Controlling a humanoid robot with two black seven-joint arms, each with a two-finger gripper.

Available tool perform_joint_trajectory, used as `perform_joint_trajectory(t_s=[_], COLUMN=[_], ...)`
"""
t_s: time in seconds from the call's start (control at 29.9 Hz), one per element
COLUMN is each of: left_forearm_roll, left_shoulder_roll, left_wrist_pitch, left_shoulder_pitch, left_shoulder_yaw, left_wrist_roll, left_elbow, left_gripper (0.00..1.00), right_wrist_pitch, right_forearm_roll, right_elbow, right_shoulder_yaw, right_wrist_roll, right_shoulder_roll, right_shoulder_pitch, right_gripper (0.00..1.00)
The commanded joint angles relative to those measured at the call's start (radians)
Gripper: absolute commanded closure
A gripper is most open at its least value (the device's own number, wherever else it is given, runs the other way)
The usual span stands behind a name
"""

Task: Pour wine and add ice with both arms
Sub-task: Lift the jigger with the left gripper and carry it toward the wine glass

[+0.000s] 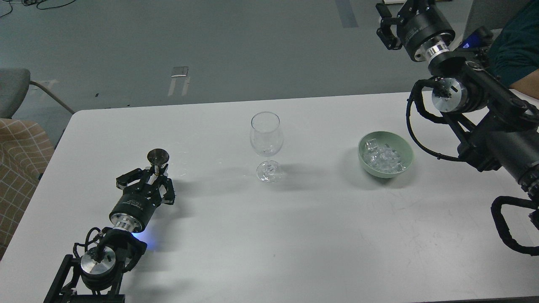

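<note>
An empty clear wine glass (265, 145) stands upright mid-table. No wine shows anywhere. The ice (382, 158), a pile of clear cubes, fills a pale green bowl (405, 148) to the right of the glass. At the front left, a small metal measuring cup (158, 156) sits between the fingers of my left gripper (154, 173), which is shut on its lower part. My right gripper (384, 24) hangs high at the top right, beyond the table's far edge, well above and behind the bowl. It is open and holds nothing.
The white table (294, 235) spans the view. A person's arm in a dark green sleeve (516, 54) rests at the table's far right corner. A grey chair (12, 90) and a checked cushion (19, 168) stand off the left edge.
</note>
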Motion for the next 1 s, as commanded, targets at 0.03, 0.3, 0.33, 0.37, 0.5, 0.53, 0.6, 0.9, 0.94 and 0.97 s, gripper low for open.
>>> perform_joint_trajectory(t_s=[0.03,0.3,0.33,0.37,0.5,0.53,0.6,0.9,0.94,0.97], left_forearm_roll=[-0.009,-0.006,-0.006,-0.006,-0.006,-0.006,-0.006,-0.005,-0.005,-0.005], left_shoulder_roll=[-0.013,-0.013,-0.013,-0.012,-0.013,-0.013,-0.013,-0.013,-0.013,-0.013], left_wrist_pitch=[0.001,0.028,0.052,0.088,0.154,0.171,0.192,0.309,0.316,0.327], left_shoulder_pitch=[-0.019,-0.041,-0.042,-0.047,-0.051,-0.054,-0.056,-0.076,-0.076,-0.077], left_shoulder_yaw=[-0.003,0.002,0.002,0.003,0.003,0.005,0.006,0.092,0.098,0.104], left_wrist_roll=[0.002,0.017,0.02,0.023,0.047,0.057,0.072,0.094,0.094,0.094], left_elbow=[-0.002,-0.054,-0.083,-0.115,-0.192,-0.218,-0.256,-0.399,-0.408,-0.416], left_gripper=[0.93,1.0,1.0,1.0,1.0,1.0,1.0,1.0,1.0,1.0], right_wrist_pitch=[0.0,0.0,0.0,0.0,0.0,0.0,0.0,-0.001,-0.002,-0.002], right_forearm_roll=[0.0,0.0,0.0,0.0,0.0,0.0,0.0,0.0,0.0,0.0], right_elbow=[0.001,0.001,0.001,0.001,0.001,0.001,0.003,0.019,0.021,0.021], right_shoulder_yaw=[0.0,0.0,0.0,0.0,0.0,0.0,0.0,0.0,0.0,0.0], right_wrist_roll=[0.0,0.0,0.0,0.0,0.0,0.0,0.0,0.0,0.0,0.0], right_shoulder_roll=[-0.006,-0.014,-0.015,-0.017,-0.017,-0.017,-0.017,-0.028,-0.028,-0.028], right_shoulder_pitch=[0.0,0.0,0.0,-0.003,-0.006,-0.008,-0.012,-0.029,-0.029,-0.031], right_gripper=[0.0,0.0,0.0,0.0,0.0,0.0,0.0,0.0,0.0,0.0])
